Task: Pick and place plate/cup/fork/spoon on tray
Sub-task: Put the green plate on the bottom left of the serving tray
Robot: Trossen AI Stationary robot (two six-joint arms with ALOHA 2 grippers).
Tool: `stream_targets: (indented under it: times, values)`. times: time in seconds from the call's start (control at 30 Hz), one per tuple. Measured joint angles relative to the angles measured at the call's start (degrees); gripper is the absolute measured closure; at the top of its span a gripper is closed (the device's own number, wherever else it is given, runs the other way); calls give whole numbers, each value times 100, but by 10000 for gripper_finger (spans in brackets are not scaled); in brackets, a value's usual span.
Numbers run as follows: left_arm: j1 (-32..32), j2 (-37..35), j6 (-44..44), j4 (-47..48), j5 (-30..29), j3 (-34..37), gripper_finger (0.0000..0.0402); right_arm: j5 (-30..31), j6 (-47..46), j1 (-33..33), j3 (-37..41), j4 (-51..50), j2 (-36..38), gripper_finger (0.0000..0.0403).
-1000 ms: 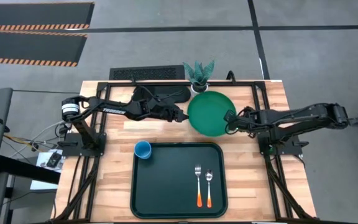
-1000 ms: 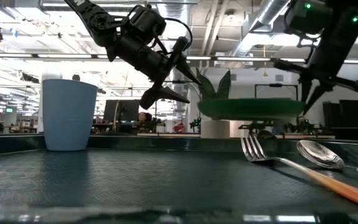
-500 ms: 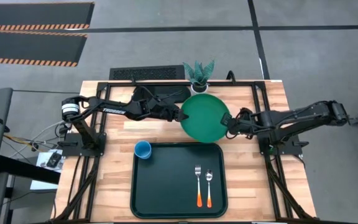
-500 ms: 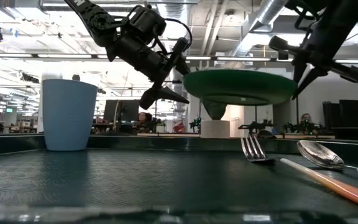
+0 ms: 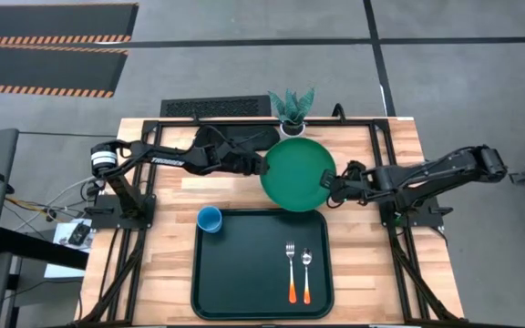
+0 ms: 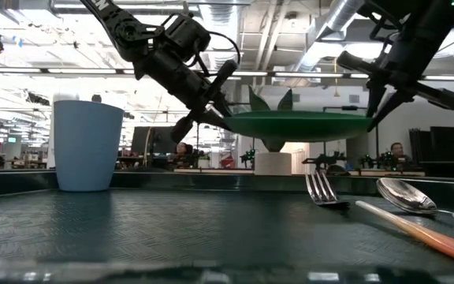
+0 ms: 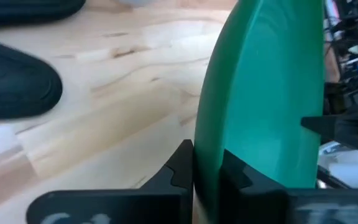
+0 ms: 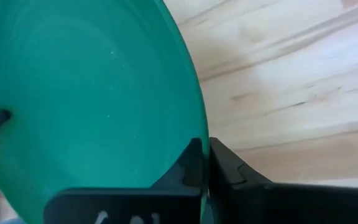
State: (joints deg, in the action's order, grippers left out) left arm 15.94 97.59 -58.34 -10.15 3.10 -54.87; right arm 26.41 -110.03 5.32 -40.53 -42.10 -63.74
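The round green plate [image 5: 298,173] hangs in the air over the wooden table, just beyond the far edge of the dark green tray [image 5: 244,273]. My left gripper [image 5: 263,169] is shut on its left rim and my right gripper [image 5: 332,183] on its right rim. In the low view the plate [image 6: 298,125] sits level between the two. The blue cup [image 5: 210,219] stands in the tray's far left corner. The fork [image 5: 291,270] and the spoon [image 5: 306,273] lie side by side on the tray's right half, orange handles toward the near edge. My left gripper pinches the plate's left rim [image 7: 207,140] between its two fingers, one above the plate and one below. It comes in from the table's left, slanting slightly down. The plate is lifted clear and level. My right gripper pinches the plate's right rim [image 8: 197,127] between its two fingers, one on the plate's upper face and one underneath. It reaches in from the table's right, slanting down. The plate hangs clear of table and tray.
A plant in a white pot [image 5: 292,114] stands at the far edge just behind the plate. A dark pad [image 5: 244,137] lies under my left arm. Bare wood shows to the left and right of the tray.
My right gripper has carried the plate up and toward the table's left and near side, to my left gripper. The plate tipped on the way and is level now. My left gripper, open before, has shut on the plate's left rim.
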Motion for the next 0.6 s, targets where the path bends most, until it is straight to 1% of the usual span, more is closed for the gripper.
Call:
stream_targets:
  times: [0.13, 0.33, 0.47, 0.6]
  values:
    - [-13, 1, 20, 177, -35, 0, 392, -65, 329, 0, 0, 160, -35, 366]
    - [-30, 1, 50, 173, 87, 0, 399, -67, 854, 6, 0, -11, 34, 327]
    - [-25, 1, 56, 166, 91, -3, 400, -80, 1154, 120, 7, -26, 192, 287]
    - [-31, 1, 60, 122, 181, -11, 401, -89, 1514, 337, 9, -35, 474, 238]
